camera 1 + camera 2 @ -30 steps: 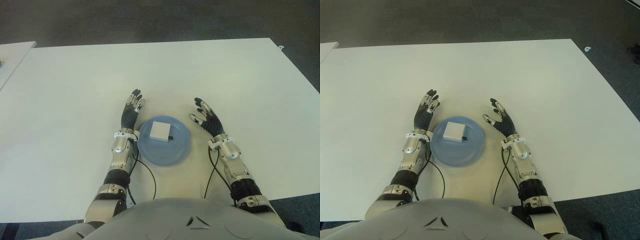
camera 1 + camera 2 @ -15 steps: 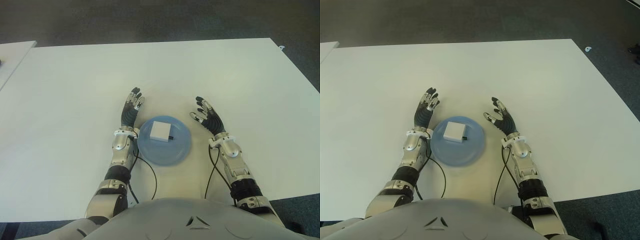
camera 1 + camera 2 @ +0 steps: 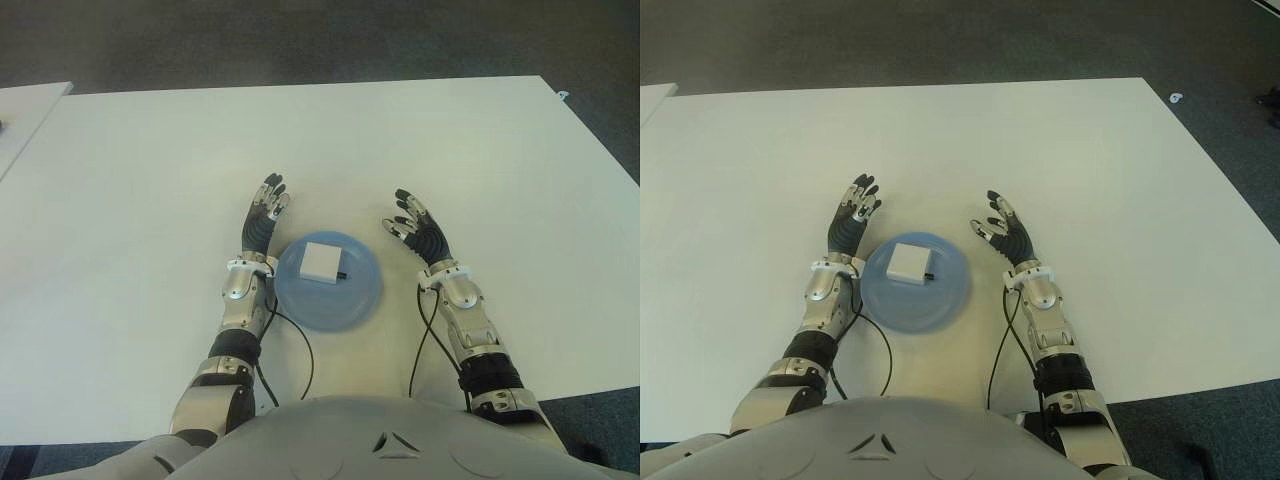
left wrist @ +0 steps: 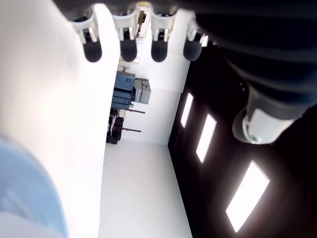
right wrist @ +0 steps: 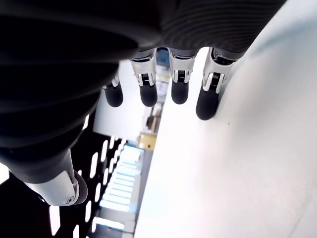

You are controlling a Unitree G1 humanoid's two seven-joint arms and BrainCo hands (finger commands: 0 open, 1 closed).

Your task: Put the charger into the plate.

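The charger (image 3: 322,261), a white square block with a short dark stub at its right edge, lies inside the blue plate (image 3: 340,305), toward the plate's far side. The plate sits on the white table (image 3: 140,190), near the robot's body and between its two forearms.

The left robot hand (image 3: 262,221) shows just left of the plate's far-left rim, apart from the charger. Its forearm runs from the near edge of the table toward the far side, nearly straight, with the fingers extended and pointing away from the robot. The left wrist view shows four fingertips (image 4: 127,48) in a row, straight and slightly spread, with the thumb held apart; nothing lies between them. This hand is open and empty.

The right robot hand (image 3: 417,232) shows to the right of the plate, clear of its rim. Its forearm angles inward from the near right, and the fingers fan out toward the far left. The right wrist view shows the fingertips (image 5: 148,93) extended side by side with the thumb separate and nothing held. This hand is likewise open and empty.

A dark cable (image 3: 303,352) trails along the table from each wrist back toward the robot's torso.
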